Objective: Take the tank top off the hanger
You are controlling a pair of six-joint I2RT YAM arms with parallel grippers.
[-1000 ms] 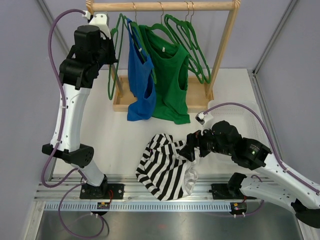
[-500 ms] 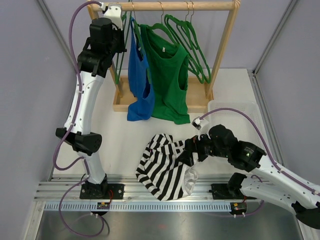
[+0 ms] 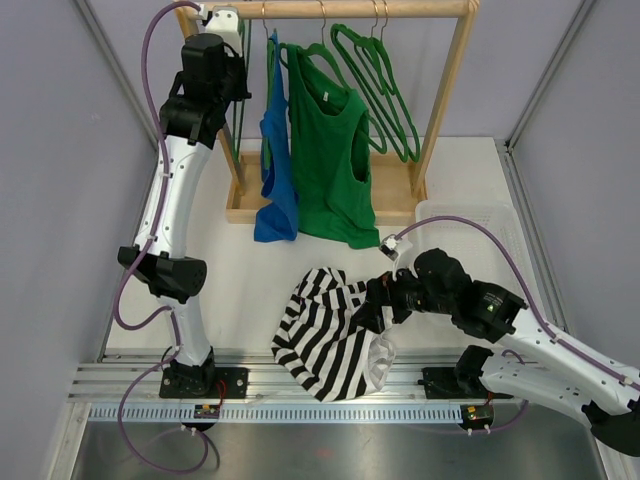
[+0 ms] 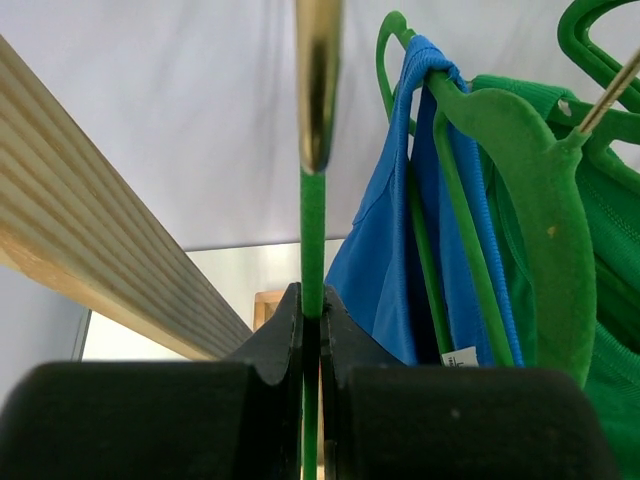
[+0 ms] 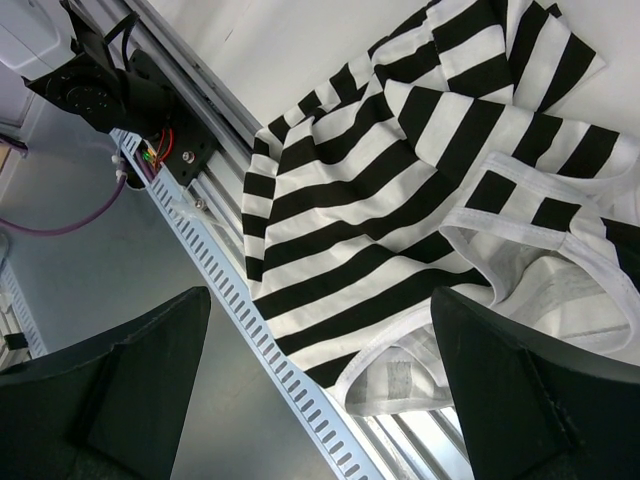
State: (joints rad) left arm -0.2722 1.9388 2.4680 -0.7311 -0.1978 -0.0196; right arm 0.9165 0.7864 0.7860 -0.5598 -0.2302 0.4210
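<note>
A black-and-white striped tank top (image 3: 325,335) lies crumpled on the table's near edge, off any hanger; it fills the right wrist view (image 5: 420,170). My right gripper (image 3: 376,302) is open and empty just above its right side (image 5: 325,395). My left gripper (image 3: 238,78) is up at the wooden rack's left end, shut on the thin stem of an empty green hanger (image 4: 312,230) below its metal hook (image 4: 318,70). A blue tank top (image 3: 276,150) and a green tank top (image 3: 330,150) hang on green hangers beside it.
The wooden rail (image 3: 350,10) carries further empty green hangers (image 3: 378,85) at the right. The rack's wooden base (image 3: 395,195) sits at the back. A white tray (image 3: 475,225) is at the right. The slotted metal rail (image 5: 250,310) runs under the striped top.
My left arm has moved forward to the rail with the empty hanger. The blue top has turned edge-on. My right gripper has shifted slightly left over the striped top.
</note>
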